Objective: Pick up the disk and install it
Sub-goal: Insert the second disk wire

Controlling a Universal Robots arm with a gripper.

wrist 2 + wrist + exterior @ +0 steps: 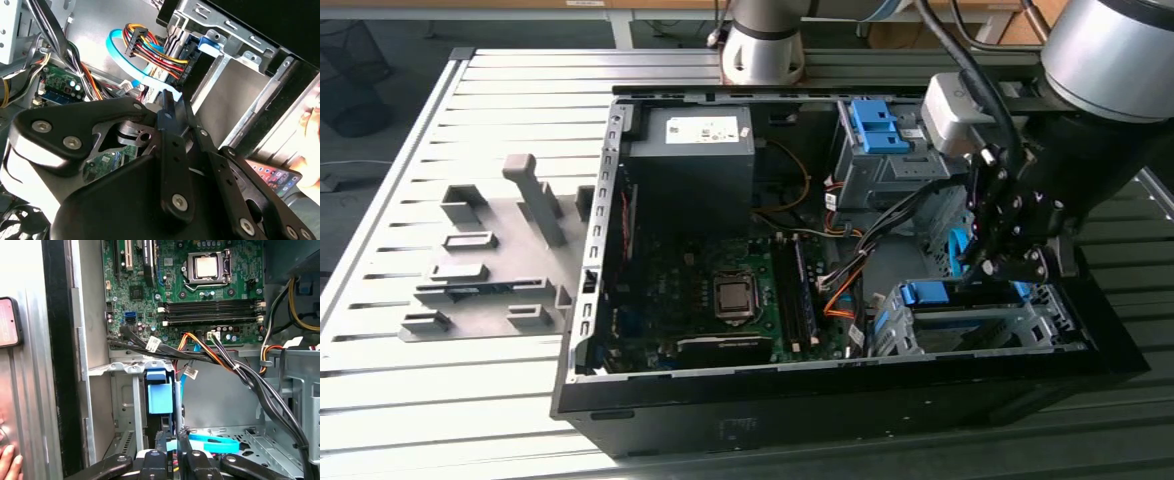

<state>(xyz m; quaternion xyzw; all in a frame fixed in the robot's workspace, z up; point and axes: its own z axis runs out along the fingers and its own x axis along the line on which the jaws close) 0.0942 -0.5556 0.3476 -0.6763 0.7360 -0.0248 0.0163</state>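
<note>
Blue-framed disk (942,292) sat in the grey bay (987,330) of the open case (827,390), apparently seated; the pincer (170,440) hovered just above, fingers nearly closed, gripping nothing.

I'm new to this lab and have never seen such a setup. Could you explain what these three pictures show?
The grey machine is a robot arm ending in a claw. The exterior view comes from a camera standing off the arm. Both wrist views come from cameras riding on the arm, looking past the claw into the case. On the slatted metal table stand an open computer case and, at the exterior view's left, grey holders. The claw hangs inside the case by the grey drive bay. Whether it holds anything I cannot tell.
</note>
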